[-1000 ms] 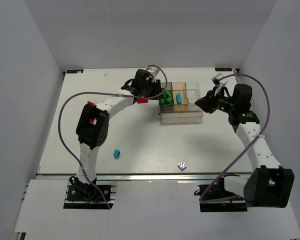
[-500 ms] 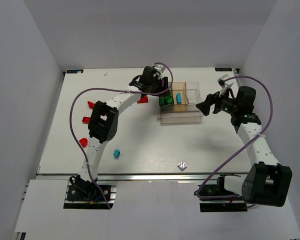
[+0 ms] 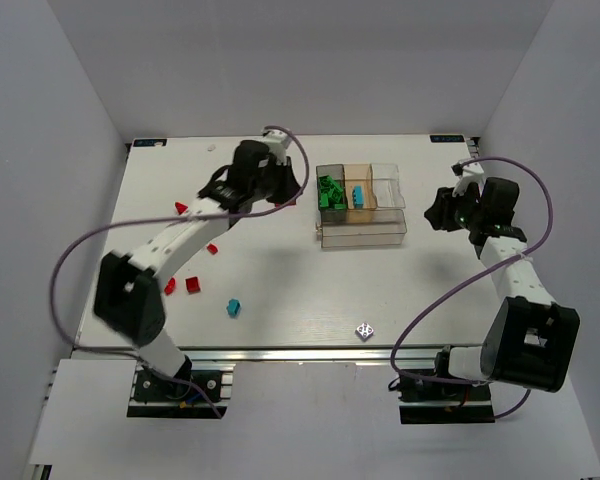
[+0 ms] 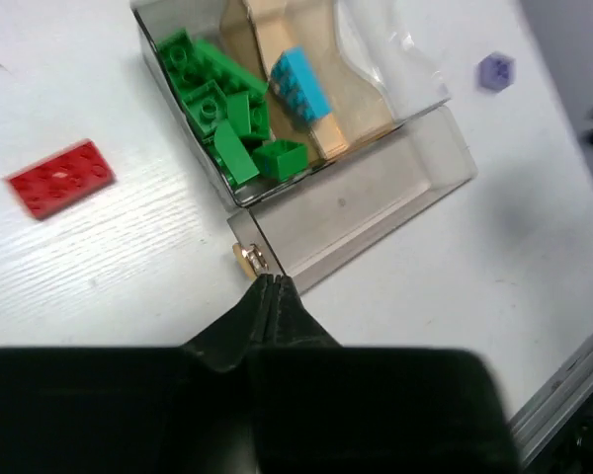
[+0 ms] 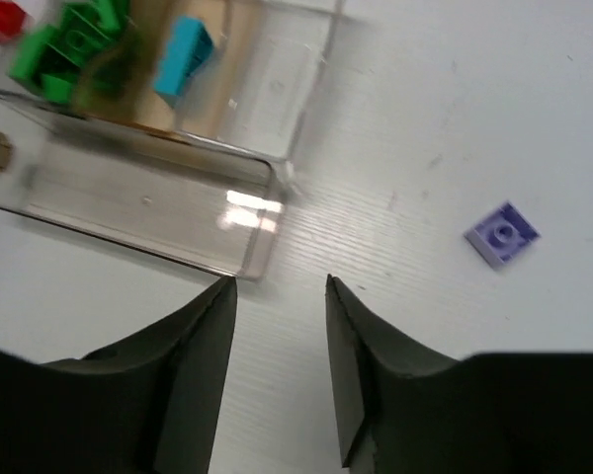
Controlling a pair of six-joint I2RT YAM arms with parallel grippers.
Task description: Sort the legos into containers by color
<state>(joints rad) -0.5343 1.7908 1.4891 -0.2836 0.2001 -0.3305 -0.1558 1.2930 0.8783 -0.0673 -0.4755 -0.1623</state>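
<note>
Tray point(image 3: 365, 236) right of table centre, long clear compartment running left-right along near side. Green legos point(image 3: 329, 193) heaped in dark compartment. Cyan brick point(image 3: 358, 194) in tan compartment. Red brick point(image 4: 59, 178) flat on table left of tray. Left gripper point(image 4: 270, 286) pressed together, empty. Right gripper point(image 5: 277, 286) spread, empty.

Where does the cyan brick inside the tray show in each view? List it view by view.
Top external: cyan brick, just right of centre, upper half, in the middle square compartment of the tray.
Left wrist: top centre.
Right wrist: top left.
Shared landmark: the green bricks in the adjoining compartment.
</note>
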